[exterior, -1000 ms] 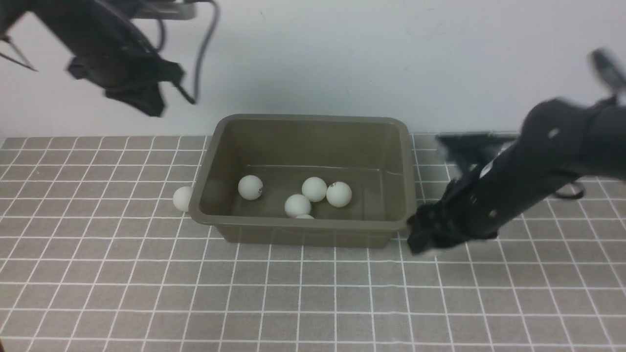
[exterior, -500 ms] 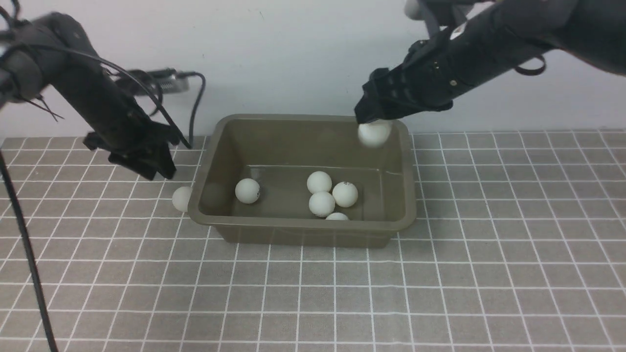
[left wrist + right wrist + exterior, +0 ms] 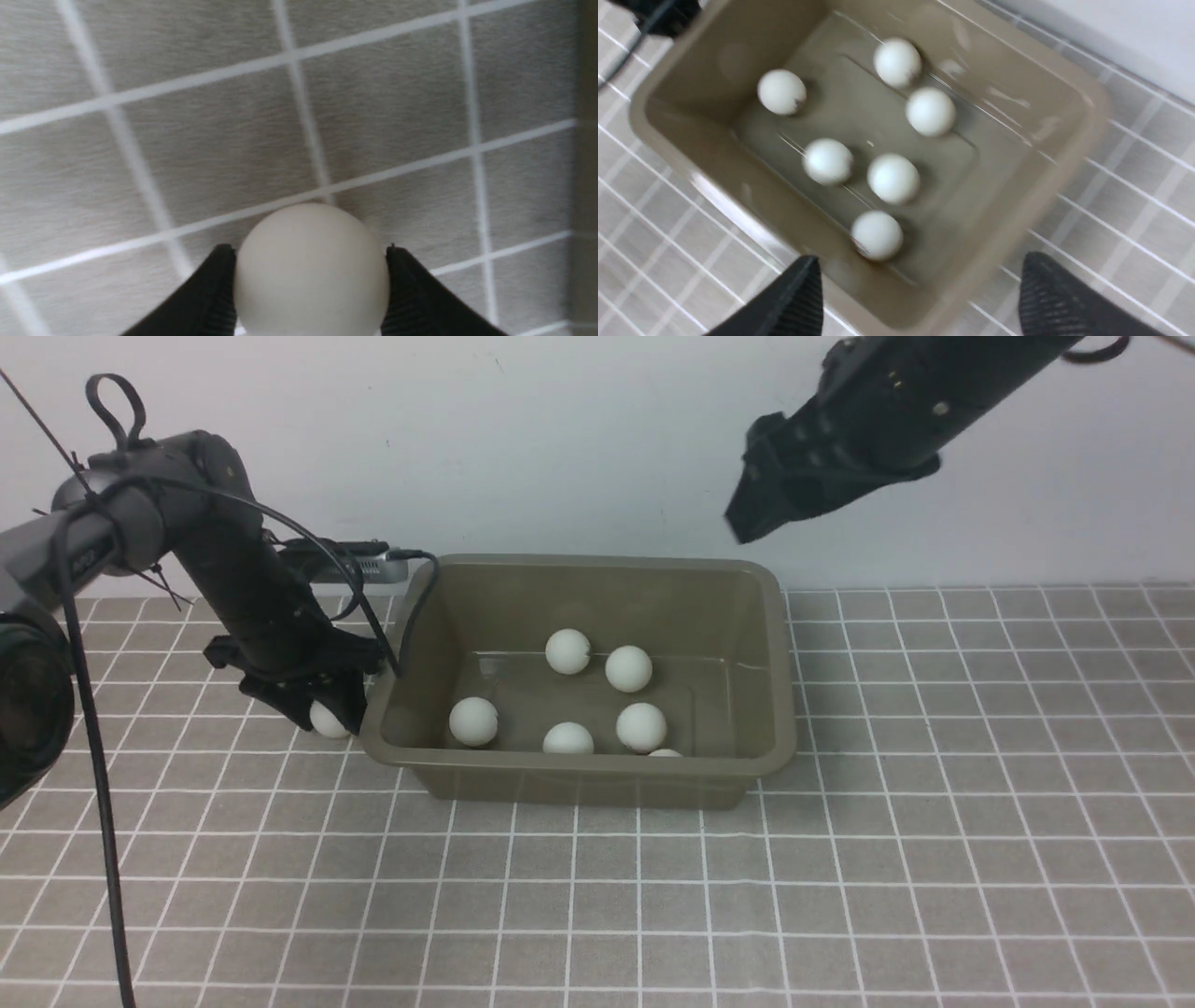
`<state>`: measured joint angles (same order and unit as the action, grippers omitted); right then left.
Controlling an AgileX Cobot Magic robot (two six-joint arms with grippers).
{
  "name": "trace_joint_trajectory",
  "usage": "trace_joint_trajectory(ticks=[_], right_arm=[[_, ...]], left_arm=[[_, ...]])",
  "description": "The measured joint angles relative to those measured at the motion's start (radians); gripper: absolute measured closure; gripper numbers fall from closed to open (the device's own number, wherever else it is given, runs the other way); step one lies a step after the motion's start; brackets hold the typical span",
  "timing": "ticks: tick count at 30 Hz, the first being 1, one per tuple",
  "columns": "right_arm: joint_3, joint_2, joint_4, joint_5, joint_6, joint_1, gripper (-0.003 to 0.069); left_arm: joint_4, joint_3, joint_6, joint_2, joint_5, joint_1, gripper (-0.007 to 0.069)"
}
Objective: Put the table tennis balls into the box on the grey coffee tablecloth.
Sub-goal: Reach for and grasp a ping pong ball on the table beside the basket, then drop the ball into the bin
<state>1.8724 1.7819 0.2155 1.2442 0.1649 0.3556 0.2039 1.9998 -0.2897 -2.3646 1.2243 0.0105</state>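
Grey tablecloth (image 3: 597, 896); box (image 3: 597, 767) with six balls (image 3: 629, 669); left claw (image 3: 319, 707) tight around seventh ball (image 3: 310, 270); right claw (image 3: 744, 527) wide

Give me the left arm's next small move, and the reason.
Probably close the left gripper firmly on the last ball. Its fingers flank that ball on the tablecloth just outside the box, which holds the other six balls; whether it grips yet is unclear.
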Motion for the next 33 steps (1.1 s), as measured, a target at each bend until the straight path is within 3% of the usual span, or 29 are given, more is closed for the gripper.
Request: trace_joint_trajectory(ticks=[2,3,7,11,15,23,28,31,33], right_arm=[[-0.003,-0.026,-0.049,0.006,-0.027,0.0,0.0204],[-0.023,-0.069,-0.128,0.007,-0.069,-0.009,0.0255],[-0.144,-0.192,-0.231,0.007,-0.156,-0.059,0.0385],[-0.387,-0.373,-0.257,-0.004,-0.2,-0.143,0.0559],[-0.599,-0.554,-0.236,-0.109,-0.208,-0.188,0.0655],[-0.963,-0.983,-0.183,-0.319,-0.222,-0.199,0.0672],[-1.138,-1.24,-0.183,-0.432,-0.224,-0.199,0.0673],[-1.2,-1.334,-0.18,-0.474,-0.228,-0.199,0.0673],[-1.238,-1.414,-0.17,-0.507,-0.236,-0.199,0.0673]], left_arm=[[-0.027,0.027,0.017,0.002,0.0,0.0,0.0271],[-0.06,0.079,0.061,0.012,0.001,0.002,0.0271],[-0.05,0.173,0.112,0.082,0.001,0.006,0.0271],[0.17,0.245,0.038,0.182,0.002,-0.033,0.0271],[0.273,0.257,-0.064,0.19,0.005,-0.107,0.0271],[0.157,0.254,-0.069,0.09,0.009,-0.268,0.0257],[0.128,0.252,0.0,0.063,0.01,-0.334,0.0085],[0.122,0.285,0.061,0.065,0.015,-0.356,0.0085],[0.105,0.319,0.107,0.073,0.017,-0.358,0.017]])
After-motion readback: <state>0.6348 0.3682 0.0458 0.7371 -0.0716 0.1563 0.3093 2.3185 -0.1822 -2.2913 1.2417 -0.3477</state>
